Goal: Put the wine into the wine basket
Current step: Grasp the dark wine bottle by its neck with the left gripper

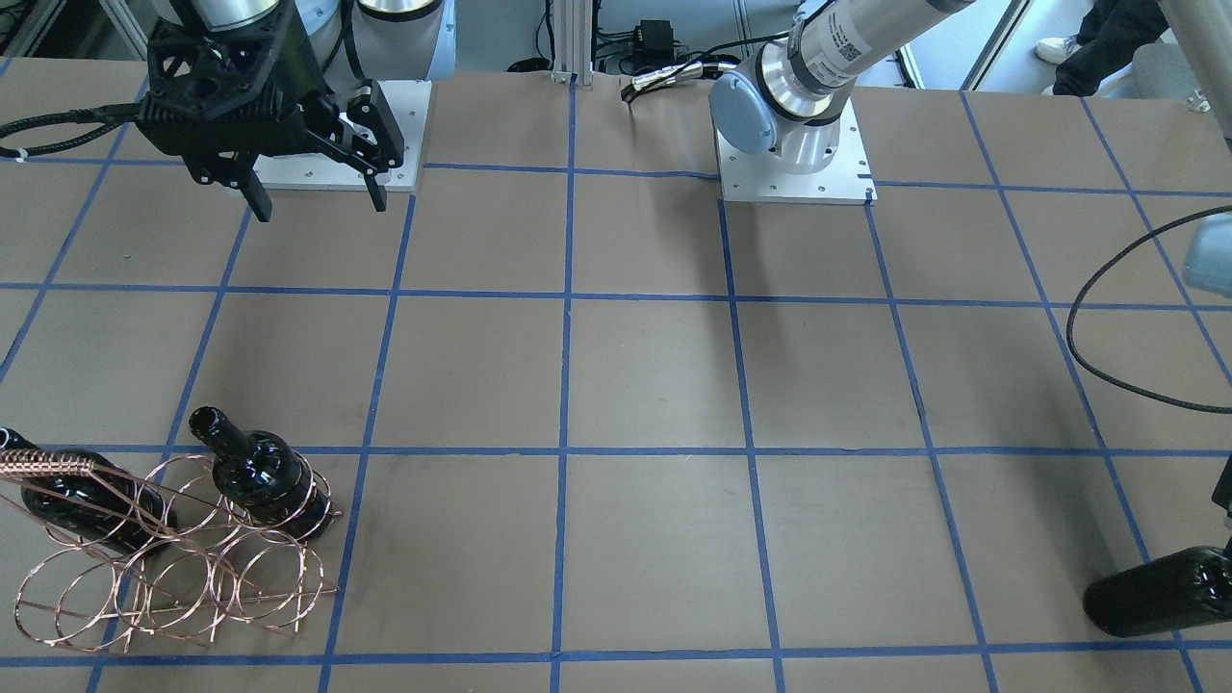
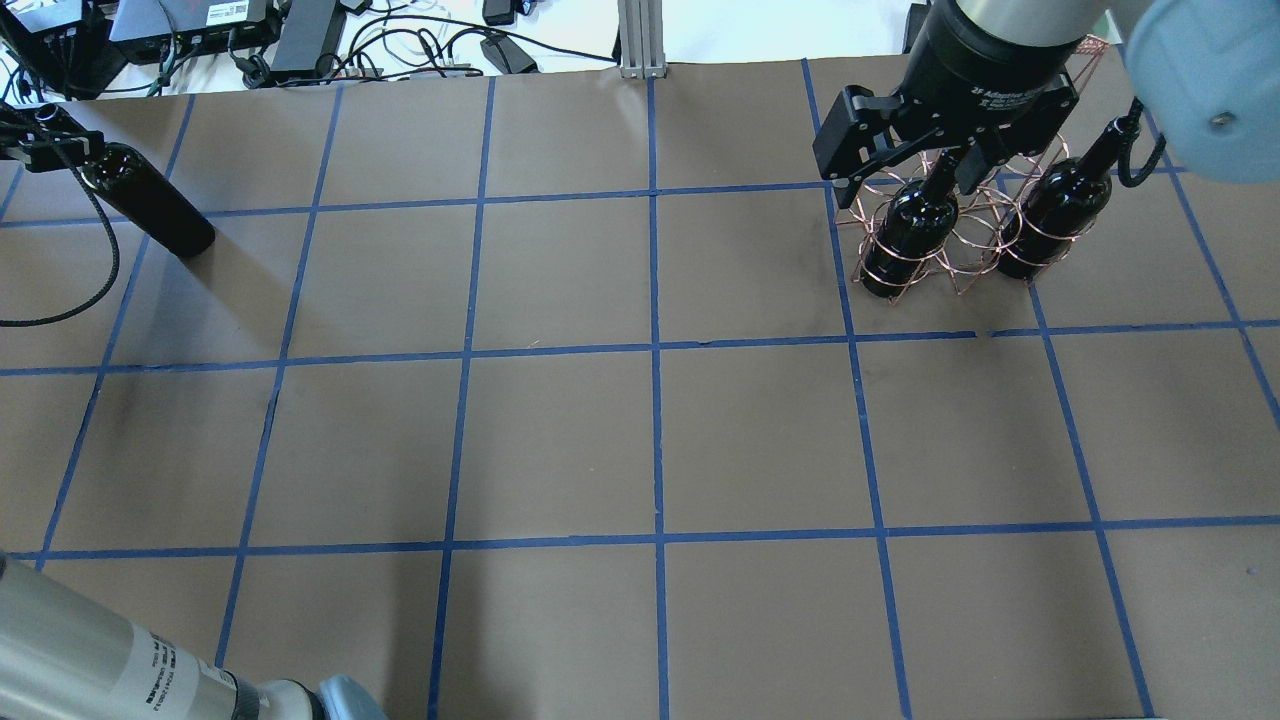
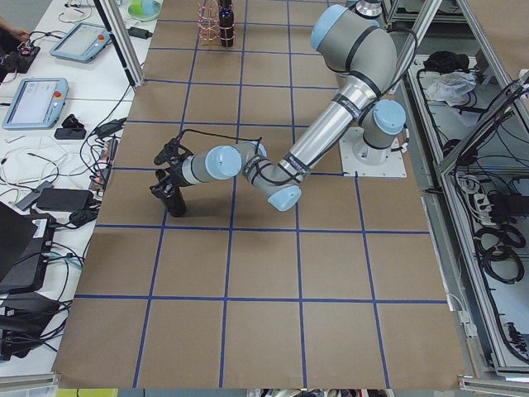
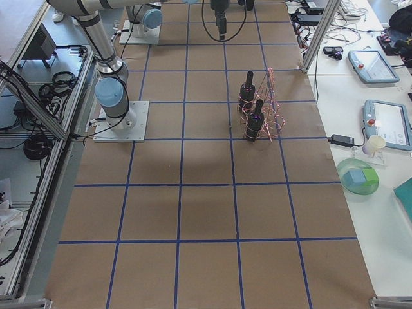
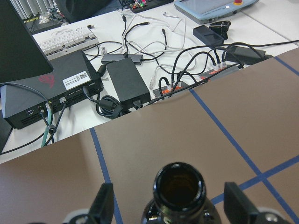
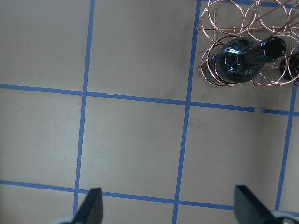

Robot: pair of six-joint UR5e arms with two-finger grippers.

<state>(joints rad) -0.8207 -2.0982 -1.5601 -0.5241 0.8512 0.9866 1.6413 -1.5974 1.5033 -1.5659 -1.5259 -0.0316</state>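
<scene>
Nearest the robot, the right gripper hung high over the bench near the wine basket, jaws spread wide and holding nothing.

Farther out on the robot's right, near the bench's far edge, stood the wine basket. It already held one racked bottle upright in an end ring and a second racked bottle beside the braided handle, with other rings free.

At the far edge on the robot's left, well apart from the basket, the wine stood on the bench. The left gripper straddled its neck with jaws spread, a gap showing on each side. The open mouth looked a little nearer one finger than the other. Beyond it, off the bench, lay a power brick among cables.

The risks I judged from here:
- Closing off-centre would let one finger strike first and shove the neck, tipping a tall, narrow bottle.
- The neck is slim, glossy glass, so a light pinch could let it slip or swing on the lift.
- The basket lay the whole bench away, so any sway would have a long carry to grow.
- The wire rack looked light, so a base catching a ring could drag or topple it, along with the bottles in it.
</scene>
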